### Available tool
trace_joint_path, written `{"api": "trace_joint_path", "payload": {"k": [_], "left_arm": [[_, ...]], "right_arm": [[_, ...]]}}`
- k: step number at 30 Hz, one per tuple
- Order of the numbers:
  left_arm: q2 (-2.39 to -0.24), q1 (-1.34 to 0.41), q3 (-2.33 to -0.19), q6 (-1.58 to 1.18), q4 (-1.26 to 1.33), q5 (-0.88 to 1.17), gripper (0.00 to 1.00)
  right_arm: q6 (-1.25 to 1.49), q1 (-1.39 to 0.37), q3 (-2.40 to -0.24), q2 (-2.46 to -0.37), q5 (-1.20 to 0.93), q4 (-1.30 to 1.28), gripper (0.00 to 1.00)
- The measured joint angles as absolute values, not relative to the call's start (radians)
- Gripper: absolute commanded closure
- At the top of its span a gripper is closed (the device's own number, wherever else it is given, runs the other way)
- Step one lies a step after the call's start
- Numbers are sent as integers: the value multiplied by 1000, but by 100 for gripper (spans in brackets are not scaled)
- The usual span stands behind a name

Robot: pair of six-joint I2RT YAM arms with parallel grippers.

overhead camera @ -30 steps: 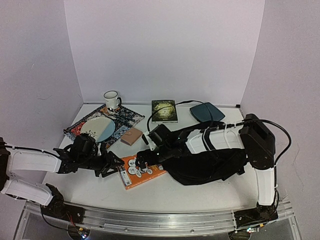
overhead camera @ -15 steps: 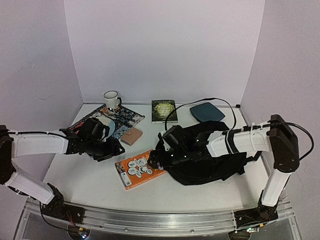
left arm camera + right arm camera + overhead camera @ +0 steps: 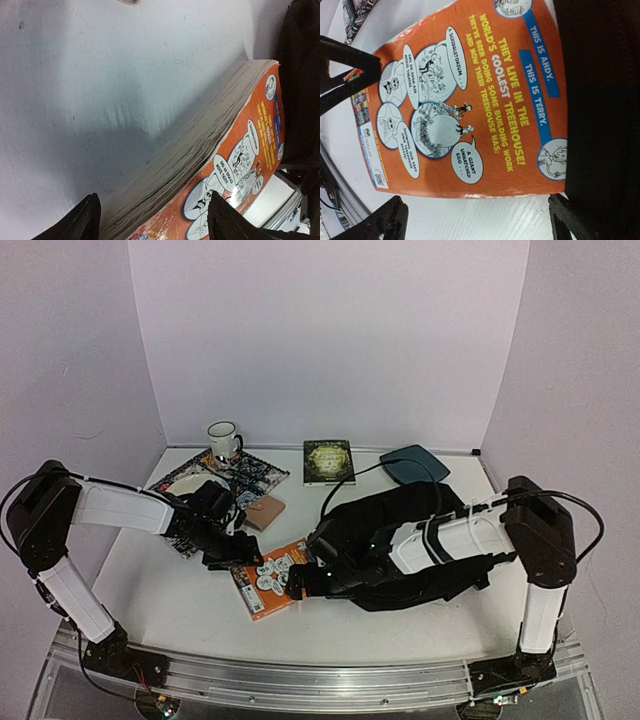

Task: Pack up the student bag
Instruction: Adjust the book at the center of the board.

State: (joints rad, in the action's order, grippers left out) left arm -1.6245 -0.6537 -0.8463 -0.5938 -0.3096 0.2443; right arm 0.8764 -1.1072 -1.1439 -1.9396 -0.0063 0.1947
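The student bag (image 3: 425, 540), a big floppy black backpack, lies at the centre right of the table, and its edge fills the right side of the right wrist view (image 3: 602, 100). An orange paperback (image 3: 272, 577) lies flat just left of it, one end against the bag. My left gripper (image 3: 238, 552) is open at the book's far left corner; in the left wrist view its jaws (image 3: 155, 220) stand either side of the page edge (image 3: 190, 145). My right gripper (image 3: 300, 586) is open above the book's near right edge (image 3: 475, 220), with nothing between its fingers.
At the back stand a white mug (image 3: 223, 440), a patterned mat (image 3: 240, 475), a dark green book (image 3: 328, 461) and a dark-teal pad (image 3: 413, 464). A tan wallet (image 3: 264, 512) lies behind the orange book. A black cable (image 3: 345, 480) loops over the bag.
My left arm has swung in to the orange book's corner and its jaws have widened. My right gripper has slid down and to the left, to the book's near edge.
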Motion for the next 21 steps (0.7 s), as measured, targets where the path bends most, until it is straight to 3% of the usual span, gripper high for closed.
{"api": "trace_joint_path", "payload": {"k": [15,21], "left_arm": [[-1473,-720,-617,-757,-161,471,31],[-1411,-728,-596,-814,-131,445,33]], "right_arm": [[765,-1056,-1305,-2062,18,182,2],[750,-1044,-1266,-2038,15,207,2]]}}
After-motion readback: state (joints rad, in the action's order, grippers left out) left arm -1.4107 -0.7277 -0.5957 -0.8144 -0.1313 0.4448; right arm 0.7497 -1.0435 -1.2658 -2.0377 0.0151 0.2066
